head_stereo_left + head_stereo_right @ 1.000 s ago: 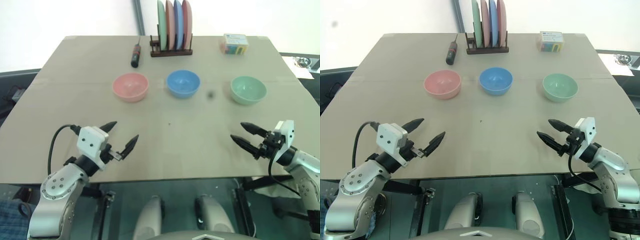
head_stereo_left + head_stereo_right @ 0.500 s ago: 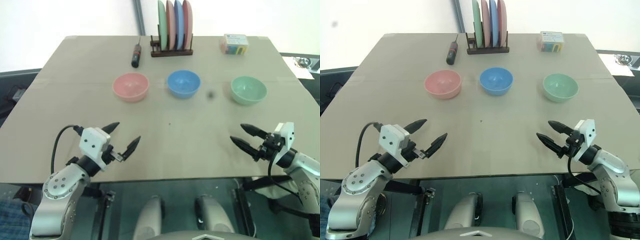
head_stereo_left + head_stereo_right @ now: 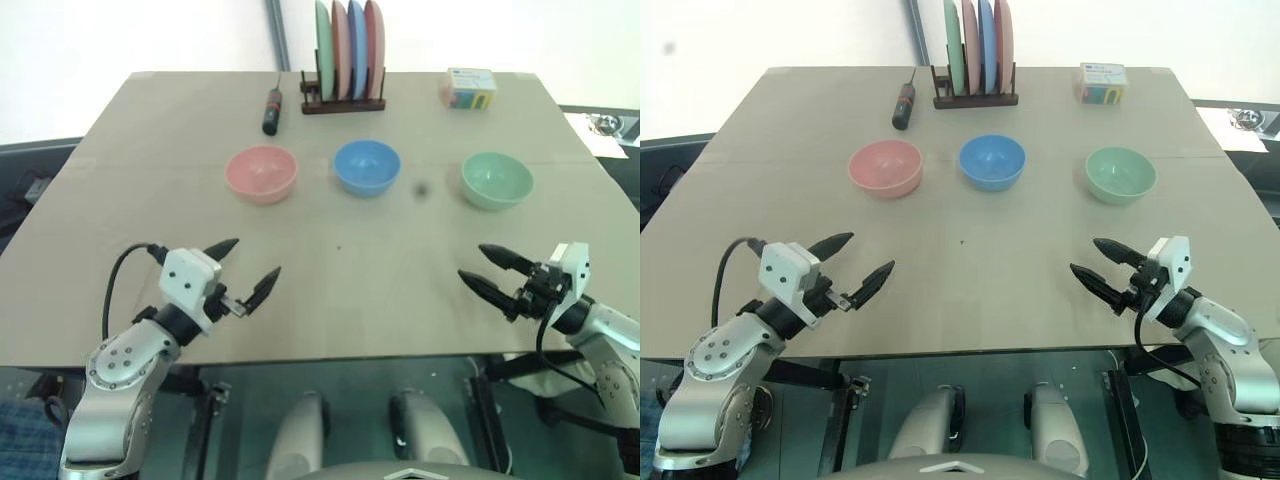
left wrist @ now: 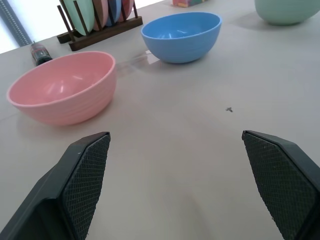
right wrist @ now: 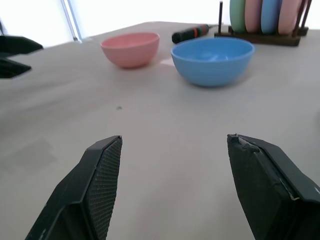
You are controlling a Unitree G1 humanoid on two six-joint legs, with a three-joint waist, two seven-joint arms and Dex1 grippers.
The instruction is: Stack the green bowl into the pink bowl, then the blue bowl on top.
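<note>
Across the head views, the pink bowl [image 3: 261, 173], blue bowl [image 3: 367, 166] and green bowl [image 3: 497, 179] sit apart in a row on the table [image 3: 330, 290]; the left claw [image 3: 247, 269] and right claw [image 3: 489, 272] hover near its front edge, the left wide open, the right part open, both empty. Along the right wrist view the green bowl lies out of frame, so that claw should probably swing toward it first and pinch one rim wall.
</note>
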